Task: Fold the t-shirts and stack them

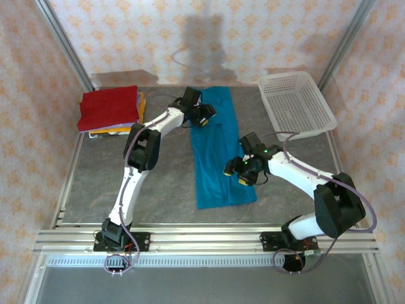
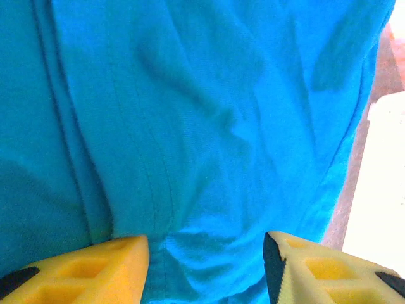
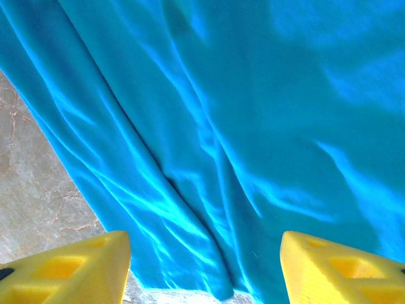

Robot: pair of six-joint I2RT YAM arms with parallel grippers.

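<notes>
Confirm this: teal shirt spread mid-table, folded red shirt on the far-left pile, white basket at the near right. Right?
Not quite: the top external view shows the white basket at the far right, not the near right. The teal shirt mid-table and the red shirt on the far-left pile are as you said.
</notes>
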